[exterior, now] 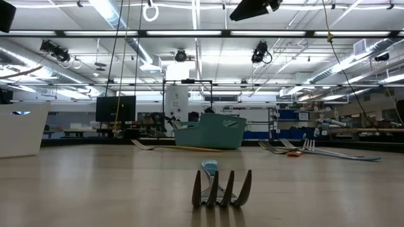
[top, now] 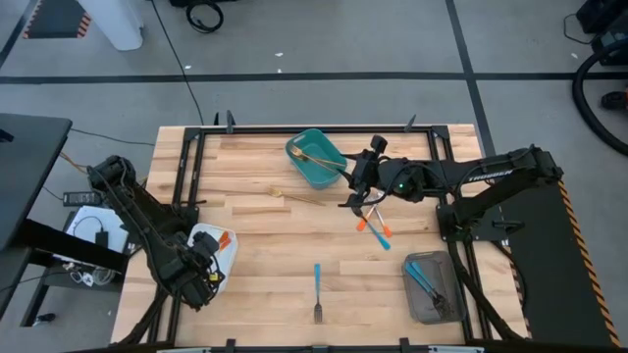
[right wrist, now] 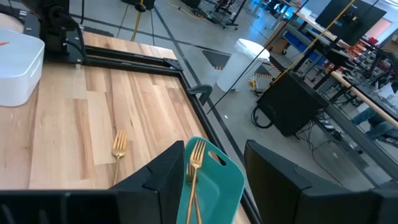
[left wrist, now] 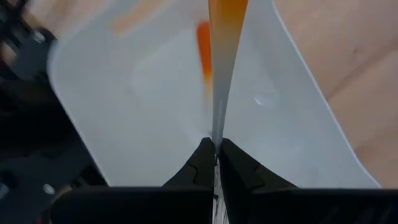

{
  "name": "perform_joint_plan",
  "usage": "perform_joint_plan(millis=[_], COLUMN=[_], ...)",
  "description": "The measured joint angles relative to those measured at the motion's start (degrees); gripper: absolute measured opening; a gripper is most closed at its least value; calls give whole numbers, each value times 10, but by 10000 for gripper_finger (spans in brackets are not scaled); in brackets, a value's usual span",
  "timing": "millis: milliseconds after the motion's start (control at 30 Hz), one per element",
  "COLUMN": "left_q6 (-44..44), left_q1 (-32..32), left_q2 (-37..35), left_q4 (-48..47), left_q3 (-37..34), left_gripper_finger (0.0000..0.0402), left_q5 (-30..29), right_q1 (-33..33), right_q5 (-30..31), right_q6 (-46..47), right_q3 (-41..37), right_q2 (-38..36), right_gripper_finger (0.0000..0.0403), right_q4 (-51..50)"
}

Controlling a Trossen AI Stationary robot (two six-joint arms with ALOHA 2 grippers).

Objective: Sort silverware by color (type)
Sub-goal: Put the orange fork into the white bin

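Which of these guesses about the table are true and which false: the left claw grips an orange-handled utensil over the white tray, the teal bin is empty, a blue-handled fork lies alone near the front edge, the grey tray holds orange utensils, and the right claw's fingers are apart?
1. The left gripper pinches an orange-handled utensil above the white plastic tray. True.
2. The teal plastic bin is empty. False: a gold fork lies in it.
3. A blue-handled metal fork lies alone near the front edge of the wooden table. True.
4. The grey tray holds orange utensils. False: it holds blue-handled utensils.
5. The right gripper has its fingers apart, by the teal bin. True.
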Motion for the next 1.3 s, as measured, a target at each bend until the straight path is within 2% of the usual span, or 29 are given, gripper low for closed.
perform_joint_plan(millis=[233,500,900,1300], left_q6=[39,59,12,10], left_q1=[0,2,2,2], left_q2=[0,-1,-1,-1], left_q4=[45,31,36,43], left_q3=[0,0,0,-2], left_gripper_finger=[16,16,16,16], left_q5=[65,64,74,75], right_q1=[-15,-18,-18,-18], right_q5=[0,0,0,0], right_q6=[5,7,5,1], right_q3=[0,0,0,0], right_q2=[0,0,0,0], right_gripper_finger=[173,173,173,173], right_q4=[8,11,50,53])
